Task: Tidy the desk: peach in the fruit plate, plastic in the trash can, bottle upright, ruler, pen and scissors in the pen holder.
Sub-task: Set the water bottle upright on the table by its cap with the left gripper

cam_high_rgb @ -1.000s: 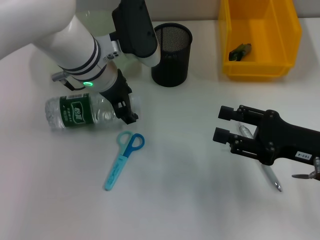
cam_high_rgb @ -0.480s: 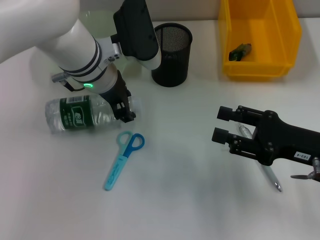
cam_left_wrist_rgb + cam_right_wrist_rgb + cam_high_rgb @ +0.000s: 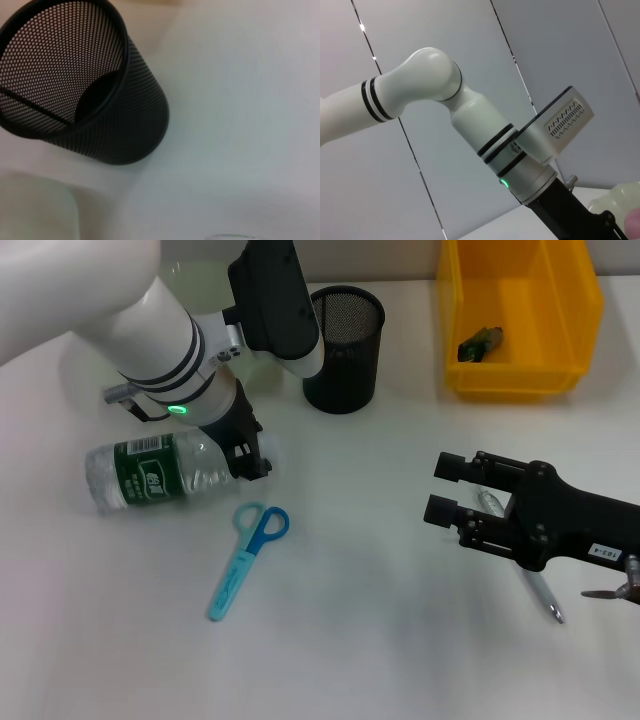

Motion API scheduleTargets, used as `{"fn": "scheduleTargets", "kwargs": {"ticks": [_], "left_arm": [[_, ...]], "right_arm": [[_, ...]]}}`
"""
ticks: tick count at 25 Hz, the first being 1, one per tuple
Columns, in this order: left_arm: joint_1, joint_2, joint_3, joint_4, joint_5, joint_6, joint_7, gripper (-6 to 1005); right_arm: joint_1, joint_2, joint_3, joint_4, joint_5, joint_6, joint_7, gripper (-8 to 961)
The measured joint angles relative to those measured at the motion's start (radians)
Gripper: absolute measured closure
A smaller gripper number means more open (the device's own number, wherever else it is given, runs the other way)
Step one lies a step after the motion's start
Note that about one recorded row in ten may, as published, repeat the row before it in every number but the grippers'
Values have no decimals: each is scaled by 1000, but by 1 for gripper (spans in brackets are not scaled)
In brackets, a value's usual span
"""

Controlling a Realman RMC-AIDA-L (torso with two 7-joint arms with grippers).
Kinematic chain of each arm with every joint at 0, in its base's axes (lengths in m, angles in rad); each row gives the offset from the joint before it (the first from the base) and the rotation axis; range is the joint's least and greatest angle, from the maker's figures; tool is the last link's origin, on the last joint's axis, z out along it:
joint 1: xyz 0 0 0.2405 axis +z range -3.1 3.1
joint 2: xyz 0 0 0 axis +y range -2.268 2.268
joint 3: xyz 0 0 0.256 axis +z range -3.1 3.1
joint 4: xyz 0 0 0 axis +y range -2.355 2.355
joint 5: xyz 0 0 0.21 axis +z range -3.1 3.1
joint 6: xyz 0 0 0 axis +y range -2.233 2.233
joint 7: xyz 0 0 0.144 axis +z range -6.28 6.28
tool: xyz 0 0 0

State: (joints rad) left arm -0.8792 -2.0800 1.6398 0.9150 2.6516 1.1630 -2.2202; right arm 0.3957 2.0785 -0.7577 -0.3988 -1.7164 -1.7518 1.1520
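Clear green-labelled water bottle [image 3: 160, 473] lying sideways, neck pinched by left gripper [image 3: 248, 452], base shifted slightly since earlier, right gripper [image 3: 449, 489] spread, idle.

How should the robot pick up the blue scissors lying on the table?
Probably from straight above, pinching the narrow light-blue closed blade part of the blue scissors. They lie flat on the white table with the handle loops toward the clear plastic bottle, so the slim blades fit between fingers better than the wide loops.

White characters are printed on the bottle's [image 3: 155, 474] green label, and a small tag marks the right arm [image 3: 606, 551]; neither can be read.
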Motion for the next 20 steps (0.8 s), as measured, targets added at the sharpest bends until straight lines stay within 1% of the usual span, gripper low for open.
{"fn": "scheduleTargets", "kwargs": {"ticks": [4,7,11,16,20], "left_arm": [[10,0,0,37,0,42,-8,564],[35,1,0,104,0,80,-16,564],[89,3,0,254,0,134,-41,565],[137,6,-4,394,1,196,-66,565],[199,6,-10,516,1,215,-67,565]], "right_arm": [[-2,0,0,0,0,-1,0,317],[-2,0,0,0,1,-7,0,317],[-2,0,0,0,1,-9,0,317],[2,2,0,0,1,-15,0,317],[3,3,1,6,3,-15,0,317]]}}
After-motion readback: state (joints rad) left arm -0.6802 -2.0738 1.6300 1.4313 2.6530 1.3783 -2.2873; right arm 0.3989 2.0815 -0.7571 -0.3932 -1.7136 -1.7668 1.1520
